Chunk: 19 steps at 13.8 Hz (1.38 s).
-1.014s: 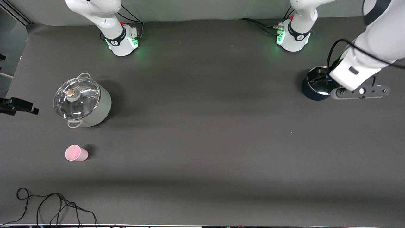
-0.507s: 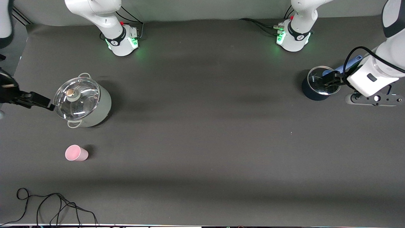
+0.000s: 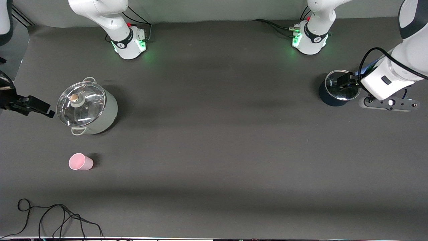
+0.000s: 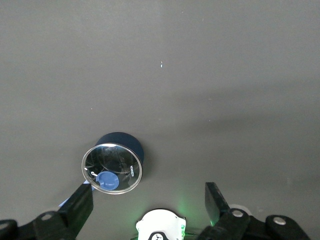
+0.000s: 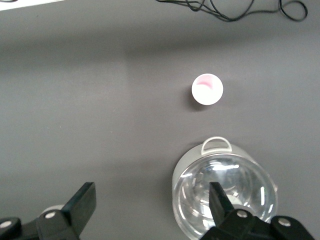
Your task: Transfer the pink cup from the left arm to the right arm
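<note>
Pink cup (image 3: 80, 162) stands alone on the tabletop (image 3: 214, 140), both claws apart and empty.

The cup sits upright toward the right arm's end, nearer the front camera than the grey lidded pot (image 3: 87, 109) and apart from it, with a black cable (image 3: 53, 217) lying nearer still. The right claw (image 5: 150, 207) hangs beside that pot, fingers wide. The left claw (image 4: 150, 202), fingers spread, hovers by the dark pot with a glass lid (image 3: 337, 89) at the left arm's end.
</note>
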Motion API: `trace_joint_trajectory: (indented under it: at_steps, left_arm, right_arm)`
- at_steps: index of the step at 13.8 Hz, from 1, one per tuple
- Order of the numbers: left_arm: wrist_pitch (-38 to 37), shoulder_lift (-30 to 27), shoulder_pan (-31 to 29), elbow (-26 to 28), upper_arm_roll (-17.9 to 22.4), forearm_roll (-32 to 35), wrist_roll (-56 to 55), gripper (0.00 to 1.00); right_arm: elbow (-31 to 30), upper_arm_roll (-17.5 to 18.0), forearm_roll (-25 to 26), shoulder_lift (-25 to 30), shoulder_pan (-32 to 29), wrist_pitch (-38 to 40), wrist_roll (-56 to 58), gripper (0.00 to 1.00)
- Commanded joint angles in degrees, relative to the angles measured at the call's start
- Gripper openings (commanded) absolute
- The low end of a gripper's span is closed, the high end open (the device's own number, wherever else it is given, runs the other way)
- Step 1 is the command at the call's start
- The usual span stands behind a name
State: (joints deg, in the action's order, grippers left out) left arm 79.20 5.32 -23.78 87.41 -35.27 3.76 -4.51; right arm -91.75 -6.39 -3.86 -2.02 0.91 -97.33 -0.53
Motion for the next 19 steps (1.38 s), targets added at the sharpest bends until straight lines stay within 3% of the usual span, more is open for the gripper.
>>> trace_joint_trajectory:
  at_steps: [1, 7, 9, 11, 15, 19]
  left_arm:
    - [0.08, -1.63, 0.13, 1.62, 0.29, 0.38, 1.0, 1.0]
    - [2.01, -3.2, 2.67, 4.25, 2.03, 0.46, 1.09, 1.0]
    - [3.15, -4.08, 9.06, 5.14, 9.04, 0.46, 1.87, 1.0]
    - [3.33, -4.17, 17.85, 5.14, 18.61, 0.29, 2.4, 1.0]
    - [3.42, -4.96, 27.8, 5.14, 30.93, -0.24, 2.75, 1.0]
    - [5.7, -4.96, 29.66, 5.32, 32.98, -0.24, 5.82, 1.0]
  right_arm:
    - [1.48, 2.0, 0.78, 0.44, -2.23, 2.05, 3.7, 1.0]
    - [1.66, 1.82, 1.92, 0.7, -1.71, 2.67, 3.17, 1.0]
    - [1.66, 1.91, 2.1, 0.7, -1.62, 3.55, 3.35, 1.0]
    - [1.57, 1.91, 2.1, 0.53, -1.62, 3.55, 3.35, 1.0]
    - [1.57, 1.91, 2.1, 0.44, -1.62, 3.55, 3.7, 1.0]
    - [1.57, 1.91, 2.1, 0.53, -1.62, 3.72, 3.87, 1.0]
